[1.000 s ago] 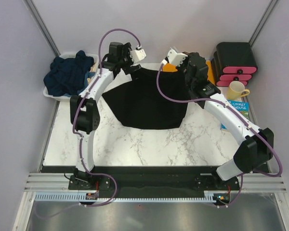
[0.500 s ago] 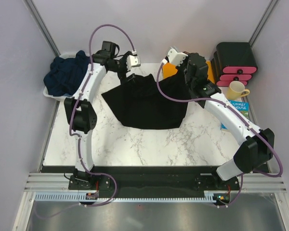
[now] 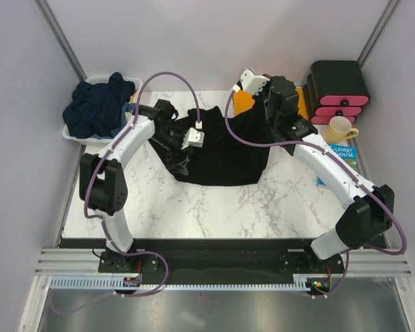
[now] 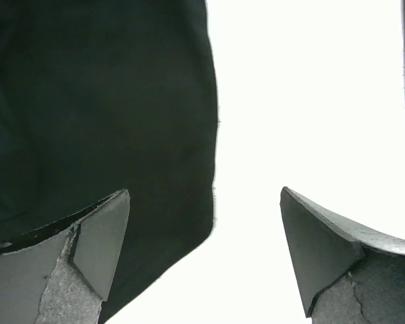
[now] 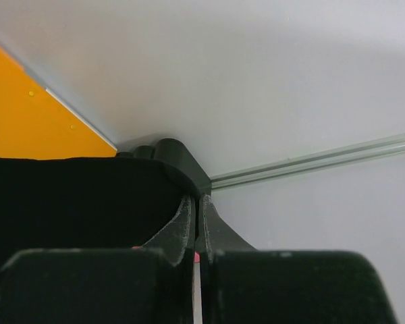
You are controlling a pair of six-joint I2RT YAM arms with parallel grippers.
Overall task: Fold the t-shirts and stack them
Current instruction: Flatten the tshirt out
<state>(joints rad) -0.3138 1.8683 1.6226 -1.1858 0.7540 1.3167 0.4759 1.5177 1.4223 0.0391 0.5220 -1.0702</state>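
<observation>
Navy t-shirts (image 3: 97, 105) heap in a tub (image 3: 68, 133) left of the left hand (image 4: 204, 192), its fingers apart over the edge of the black t-shirt (image 3: 225, 149). That shirt stretches crosswise on the counter (image 3: 194, 207), far-right corner pinched by the right hand (image 5: 196, 200).

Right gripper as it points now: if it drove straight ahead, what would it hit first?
Most likely the back wall. The right gripper, shut on the black t-shirt, aims just right of the orange sheet at bare wall. Nothing else shows in between, though depth is hard to judge.
</observation>
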